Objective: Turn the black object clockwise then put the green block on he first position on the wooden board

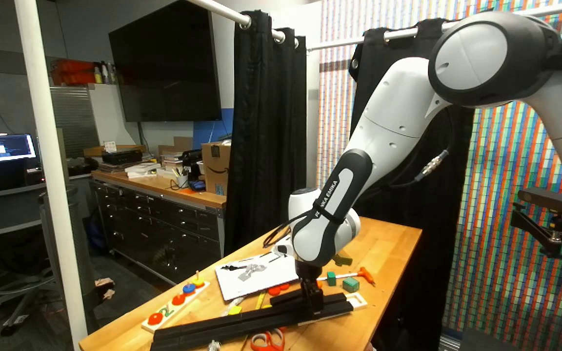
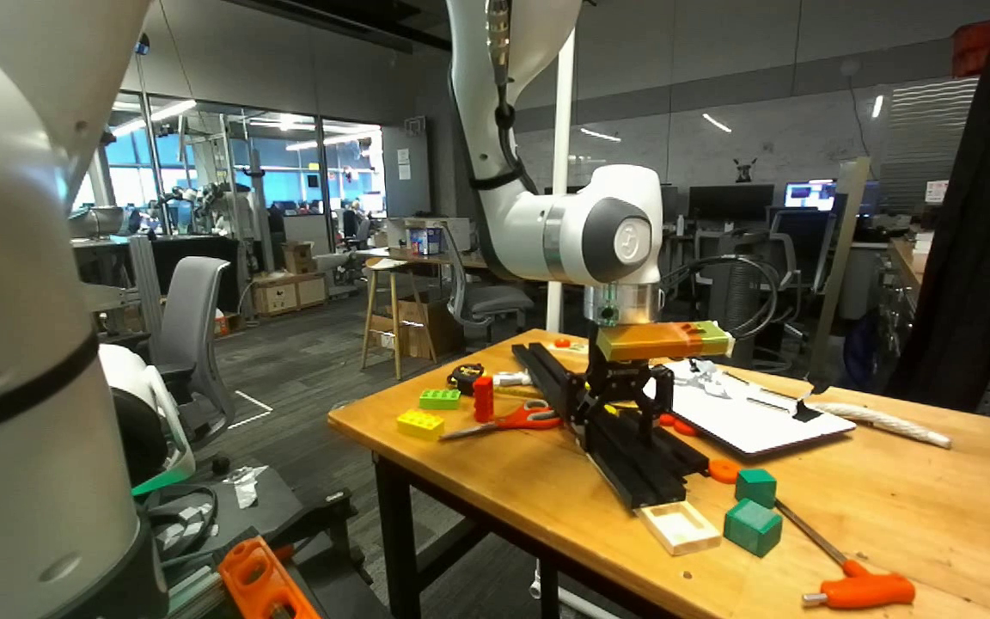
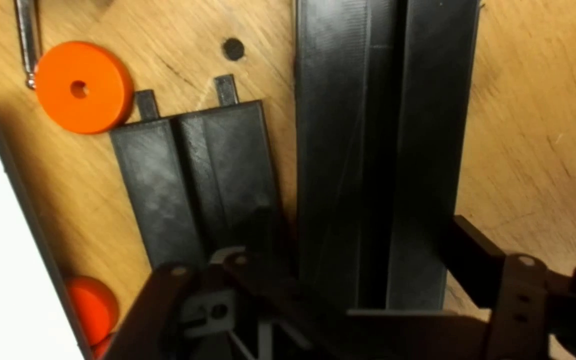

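Black and grooved, the long bar is laid across the desk, and the hand is held low over it, with fingers placed on either side; whether the bar is clamped or only straddled cannot be told. In an exterior view, the bright green block is seen just beside a yellow block. Two darker green cubes are set near the bar's end, by a pale tray. Well apart from the hand, the wooden board is fitted with coloured rings.
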`<state>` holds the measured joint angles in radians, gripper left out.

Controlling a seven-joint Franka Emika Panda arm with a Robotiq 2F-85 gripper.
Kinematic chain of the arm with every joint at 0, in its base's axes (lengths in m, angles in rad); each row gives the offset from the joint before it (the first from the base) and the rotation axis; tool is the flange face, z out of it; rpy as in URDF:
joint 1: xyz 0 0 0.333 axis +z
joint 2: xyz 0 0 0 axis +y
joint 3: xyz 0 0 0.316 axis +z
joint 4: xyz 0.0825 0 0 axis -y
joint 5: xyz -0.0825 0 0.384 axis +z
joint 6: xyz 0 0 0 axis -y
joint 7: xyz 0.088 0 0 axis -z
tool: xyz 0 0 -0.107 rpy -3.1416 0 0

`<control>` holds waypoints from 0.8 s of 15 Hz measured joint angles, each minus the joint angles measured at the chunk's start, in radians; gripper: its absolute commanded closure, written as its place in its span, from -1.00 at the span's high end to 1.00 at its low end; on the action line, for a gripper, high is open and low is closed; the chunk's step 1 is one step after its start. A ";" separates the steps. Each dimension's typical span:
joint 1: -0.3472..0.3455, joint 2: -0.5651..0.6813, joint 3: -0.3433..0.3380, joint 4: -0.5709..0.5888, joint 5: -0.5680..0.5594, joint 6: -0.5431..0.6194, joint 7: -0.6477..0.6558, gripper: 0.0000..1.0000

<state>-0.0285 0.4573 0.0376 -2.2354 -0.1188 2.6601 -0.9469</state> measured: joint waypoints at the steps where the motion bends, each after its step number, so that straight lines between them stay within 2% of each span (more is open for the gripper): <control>1: -0.002 0.001 0.002 0.001 0.000 0.000 0.000 -0.03; 3: -0.008 -0.001 0.007 0.006 0.000 0.000 -0.001 -0.08; 12: -0.032 0.001 0.044 0.006 0.000 -0.002 0.000 -0.08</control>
<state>-0.0609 0.4582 0.0814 -2.2289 -0.1188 2.6582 -0.9470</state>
